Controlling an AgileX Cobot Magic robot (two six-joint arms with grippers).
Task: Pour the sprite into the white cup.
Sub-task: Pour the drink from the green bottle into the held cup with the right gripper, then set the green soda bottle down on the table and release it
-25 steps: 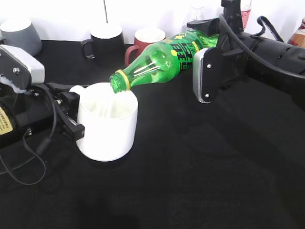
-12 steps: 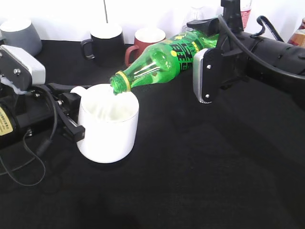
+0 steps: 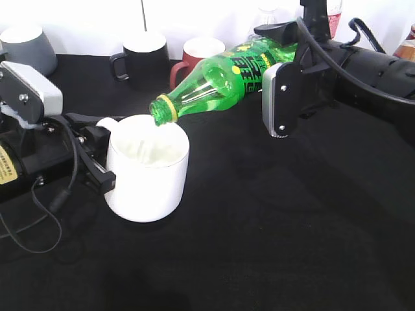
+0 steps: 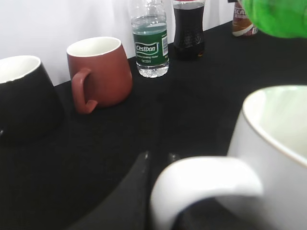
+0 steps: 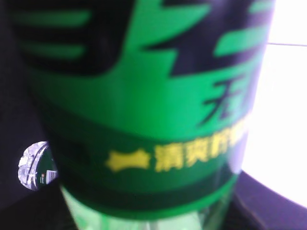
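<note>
The sprite (image 3: 224, 78) is a green bottle held tilted, its yellow-ringed mouth just above the far rim of the white cup (image 3: 148, 178). My right gripper (image 3: 280, 65) is shut on the bottle's labelled body, which fills the right wrist view (image 5: 144, 96). My left gripper (image 3: 102, 159) sits at the cup's left side, its dark fingers closed around the loop handle (image 4: 206, 179). The left wrist view shows the cup wall (image 4: 273, 153), the gripper (image 4: 159, 156) behind the handle, and the green bottle (image 4: 278, 17) at top right. I cannot see any liquid stream.
A black mug (image 3: 144, 55), a red mug (image 3: 198, 55) and a grey mug (image 3: 26, 45) stand along the back edge. A small water bottle (image 4: 151, 40) and a dark cola bottle (image 4: 188, 26) stand to the right of them. Black cloth covers the table.
The bottle has hardly moved, so its mouth still stands just over the rim. The cup has hardly shifted. Both arms have kept their places.
</note>
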